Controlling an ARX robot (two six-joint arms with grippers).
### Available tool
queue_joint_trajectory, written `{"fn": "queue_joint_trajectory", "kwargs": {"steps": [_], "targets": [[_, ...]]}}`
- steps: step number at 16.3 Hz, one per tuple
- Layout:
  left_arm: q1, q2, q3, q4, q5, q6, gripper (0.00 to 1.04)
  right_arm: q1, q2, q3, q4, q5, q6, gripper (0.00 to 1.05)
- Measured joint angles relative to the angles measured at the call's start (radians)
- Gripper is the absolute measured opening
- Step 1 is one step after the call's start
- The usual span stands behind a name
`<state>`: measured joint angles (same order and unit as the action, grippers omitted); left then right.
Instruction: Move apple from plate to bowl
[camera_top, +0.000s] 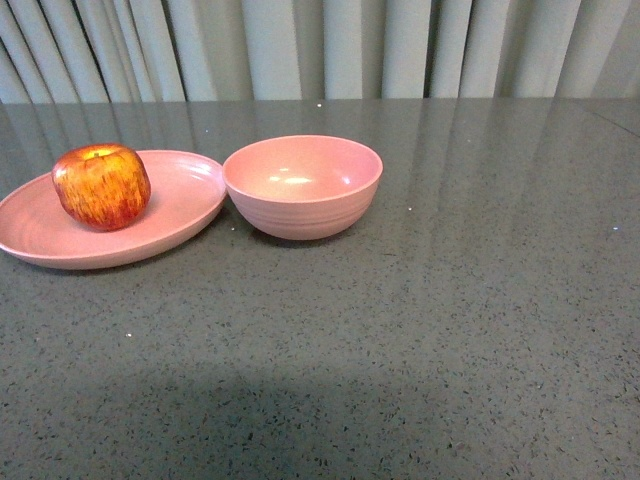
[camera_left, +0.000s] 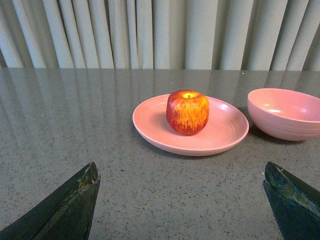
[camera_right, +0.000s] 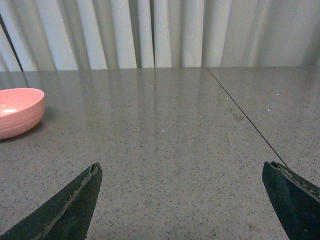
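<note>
Apple (camera_left: 187, 112) sits on the plate (camera_left: 220, 135) well ahead of the wide-open left gripper (camera_left: 180, 167), bowl (camera_left: 285, 115) just beside the plate, right gripper (camera_right: 181, 167) gaping empty too, and it looks firm, smooth, kinda slippery, so squeezing across its fat middle seems safest.

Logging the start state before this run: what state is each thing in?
apple: upright on the plate, ungrasped
plate: holding the apple
bowl: upright, empty
left gripper: open, empty
right gripper: open, empty
</note>
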<state>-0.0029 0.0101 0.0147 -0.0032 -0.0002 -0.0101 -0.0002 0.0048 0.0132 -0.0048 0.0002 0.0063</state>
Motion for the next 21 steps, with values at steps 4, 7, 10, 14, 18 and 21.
{"fn": "queue_joint_trajectory", "kwargs": {"steps": [4, 7, 10, 14, 18, 21], "targets": [[0.000, 0.000, 0.000, 0.000, 0.000, 0.000, 0.98, 0.000, 0.000, 0.000, 0.000, 0.000, 0.000, 0.98], [0.000, 0.000, 0.000, 0.000, 0.000, 0.000, 0.98, 0.000, 0.000, 0.000, 0.000, 0.000, 0.000, 0.98], [0.000, 0.000, 0.000, 0.000, 0.000, 0.000, 0.98, 0.000, 0.000, 0.000, 0.000, 0.000, 0.000, 0.98], [0.000, 0.000, 0.000, 0.000, 0.000, 0.000, 0.98, 0.000, 0.000, 0.000, 0.000, 0.000, 0.000, 0.98], [-0.126, 0.200, 0.101, -0.218, -0.270, -0.121, 0.98, 0.000, 0.000, 0.000, 0.000, 0.000, 0.000, 0.98], [-0.118, 0.310, 0.165, -0.061, -0.236, -0.127, 0.98, 0.000, 0.000, 0.000, 0.001, 0.000, 0.000, 0.98]]}}
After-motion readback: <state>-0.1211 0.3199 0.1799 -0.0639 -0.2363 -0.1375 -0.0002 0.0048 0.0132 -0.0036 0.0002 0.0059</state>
